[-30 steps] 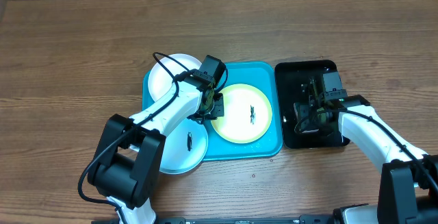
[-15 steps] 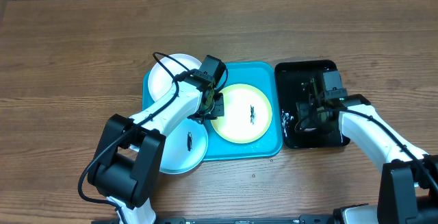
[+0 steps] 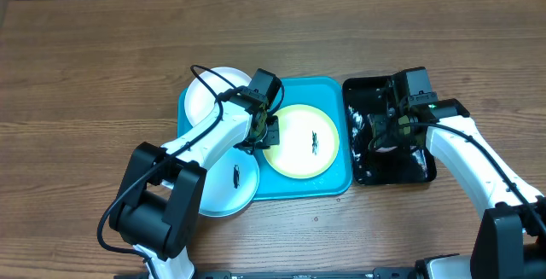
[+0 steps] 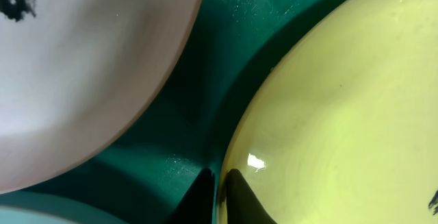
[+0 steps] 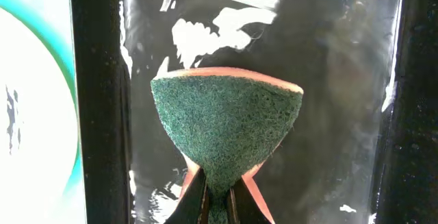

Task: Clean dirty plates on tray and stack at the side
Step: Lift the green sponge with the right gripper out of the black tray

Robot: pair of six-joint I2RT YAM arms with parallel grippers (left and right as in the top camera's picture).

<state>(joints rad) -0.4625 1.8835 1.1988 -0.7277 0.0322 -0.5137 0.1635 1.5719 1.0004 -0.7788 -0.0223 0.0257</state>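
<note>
Nearest the robot, the pale blue plate overlaps the near-left corner of the turquoise tray, a dark smear on it. Beyond it the yellow-green plate, smeared at its middle, lies in the tray; the left hand is closed on its left rim. To the right, the right hand grips a green sponge over the black tray. Farthest, the white plate overlaps the tray's far-left corner on the wooden surface.

The right gripper has clamped the green sponge.
</note>
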